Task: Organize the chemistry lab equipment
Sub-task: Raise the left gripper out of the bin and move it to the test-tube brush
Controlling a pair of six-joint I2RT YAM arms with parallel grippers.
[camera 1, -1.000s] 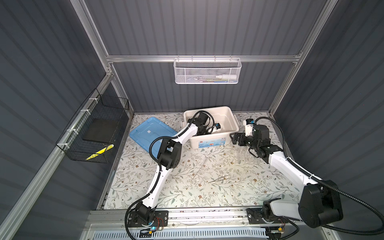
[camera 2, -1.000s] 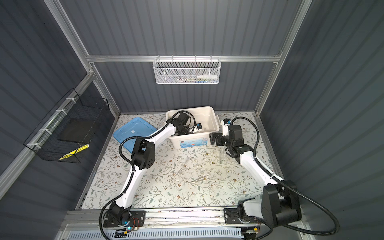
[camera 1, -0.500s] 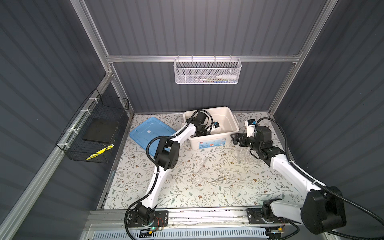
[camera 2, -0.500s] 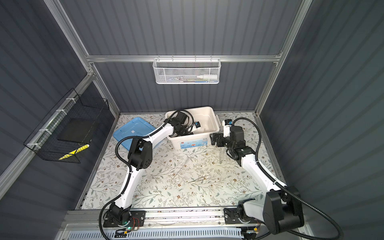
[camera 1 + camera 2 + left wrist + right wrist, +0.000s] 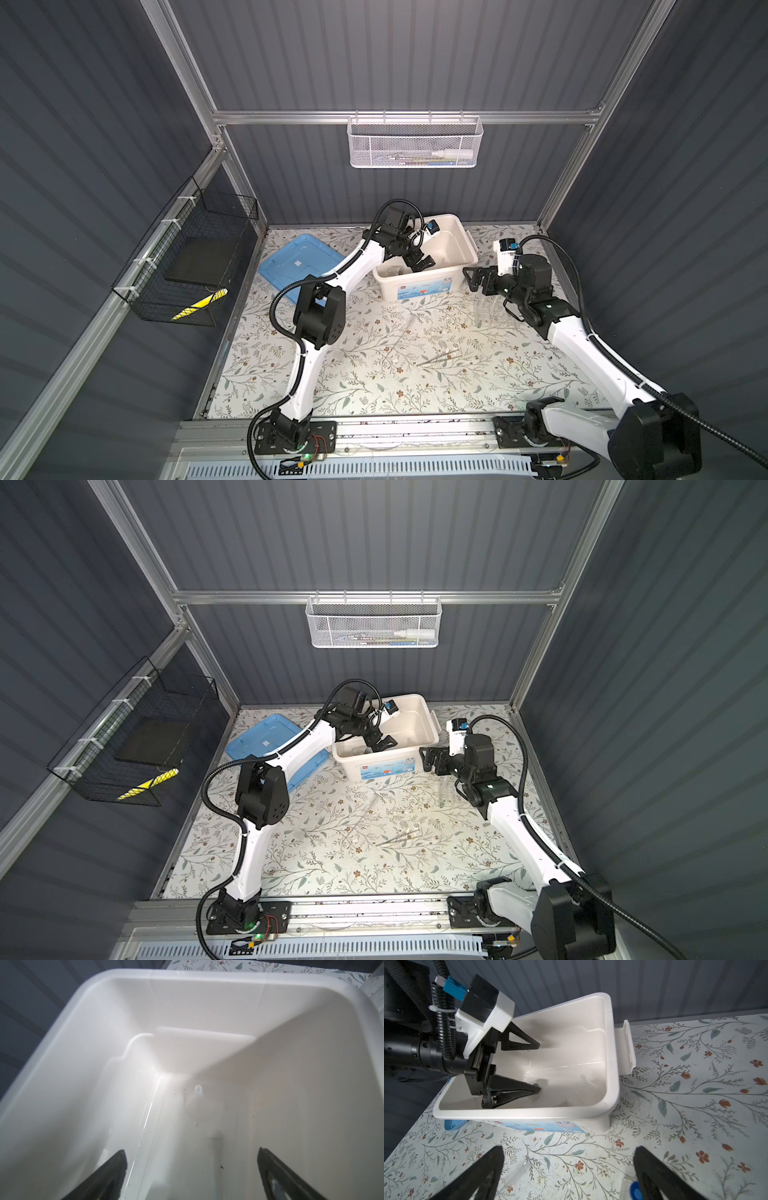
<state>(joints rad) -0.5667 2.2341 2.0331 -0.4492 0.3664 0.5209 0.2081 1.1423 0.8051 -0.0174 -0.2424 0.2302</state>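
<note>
Right wrist view shows the left gripper (image 5: pixel 539 1067) apart inside the cream box (image 5: pixel 529 1114), the right gripper (image 5: pixel 569 1149) apart too, while tweezers (image 5: pixel 440 357) and tube rack (image 5: pixel 484 309) wait outside, not yet tidied.

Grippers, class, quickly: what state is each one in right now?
Left gripper: open inside the cream plastic box, holding nothing.
Right gripper: open above the table, holding nothing.
</note>
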